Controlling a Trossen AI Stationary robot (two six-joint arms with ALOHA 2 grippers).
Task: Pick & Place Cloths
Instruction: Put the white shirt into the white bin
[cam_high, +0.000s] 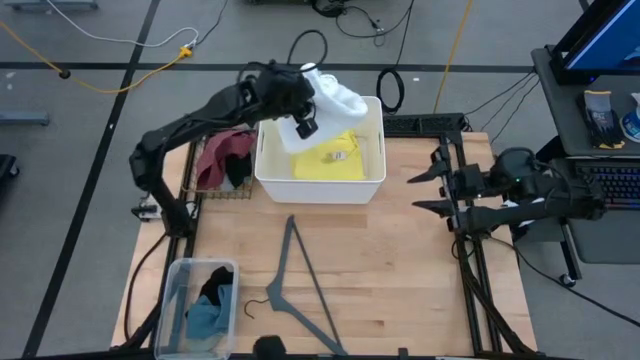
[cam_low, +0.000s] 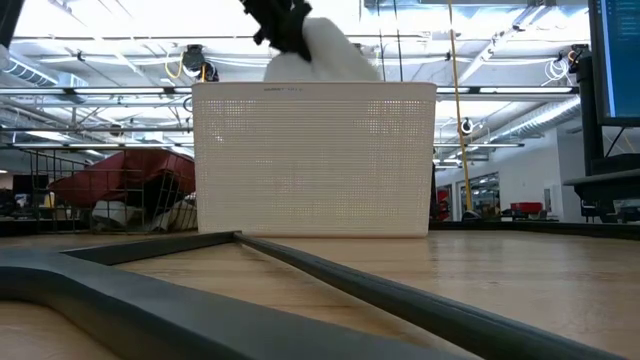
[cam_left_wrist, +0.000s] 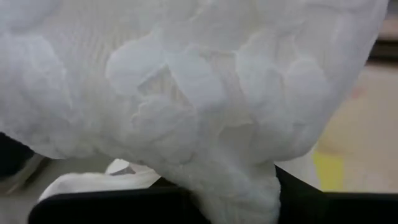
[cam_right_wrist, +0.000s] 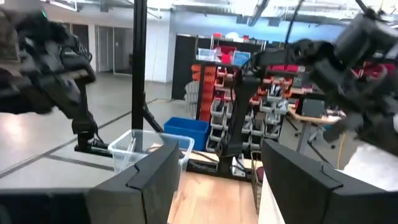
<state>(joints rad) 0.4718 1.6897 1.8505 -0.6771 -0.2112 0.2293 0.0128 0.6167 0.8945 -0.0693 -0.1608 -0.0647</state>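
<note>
Left pincer (cam_high: 303, 112) grips the white cloth (cam_high: 335, 100), bunched, hanging down over the white basket (cam_high: 320, 186).

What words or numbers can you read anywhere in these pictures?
None can be read.
The yellow cloth in the white basket has a small tag, too small to read.
The screen beside the table shows only blue, with no readable text.
The shelves of bins in the room behind are too blurred to read.
</note>
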